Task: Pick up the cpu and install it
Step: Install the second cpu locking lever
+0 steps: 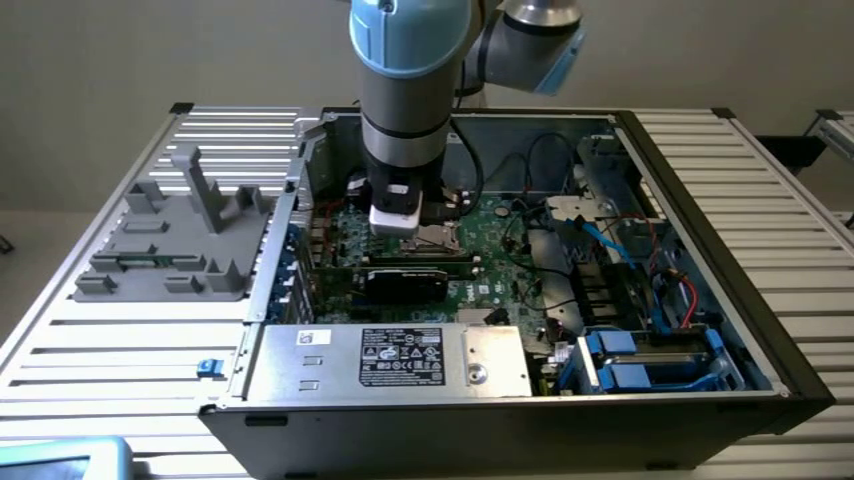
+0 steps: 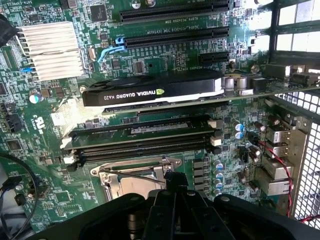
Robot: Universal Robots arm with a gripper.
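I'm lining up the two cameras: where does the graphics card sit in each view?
Exterior view: the graphics card lies mid-case on the motherboard, between the silver box and the arm.
Wrist view: the graphics card, labelled NVIDIA Quadro, lies between the long black slots and the memory slots.
Shared landmark: the metal socket frame, just beyond the memory slots from the card.

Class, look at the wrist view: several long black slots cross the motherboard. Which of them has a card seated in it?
The slot under the black graphics card labelled NVIDIA Quadro. The long black slots beyond it stand empty, but one of the memory slots beside the metal socket frame holds a green memory module.
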